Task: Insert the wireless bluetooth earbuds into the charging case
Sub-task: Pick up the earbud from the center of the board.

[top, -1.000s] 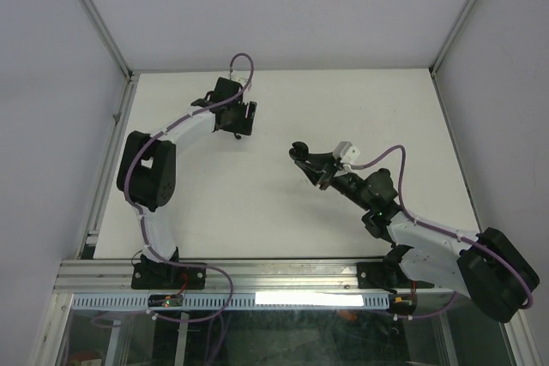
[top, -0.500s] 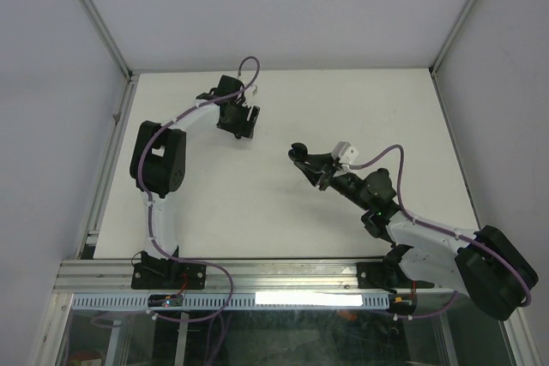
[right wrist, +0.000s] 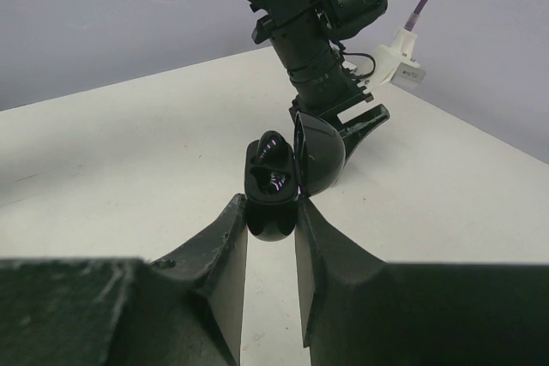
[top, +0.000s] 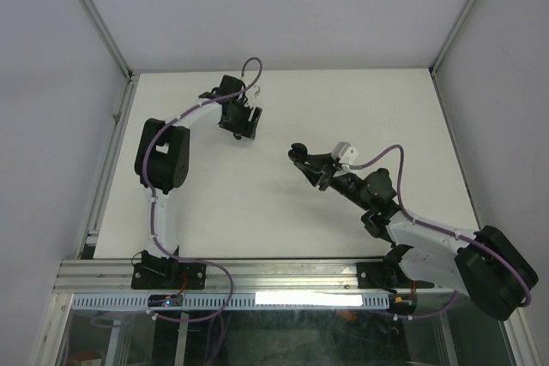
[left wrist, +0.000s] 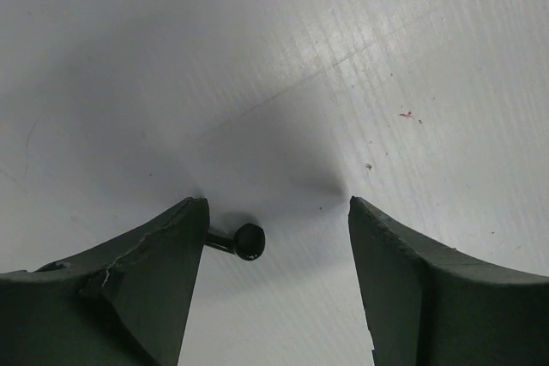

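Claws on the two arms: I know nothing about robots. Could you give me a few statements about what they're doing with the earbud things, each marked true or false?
1. The right claw grips a black charging case. True.
2. The case's lid is shut. False: it stands open.
3. A black earbud lies on the table within the left claw. True.
4. The left claw is clamped on the earbud. False: its jaws stand apart, with the earbud close to one side.
5. The earbud sits inside the case. False: it is on the table.
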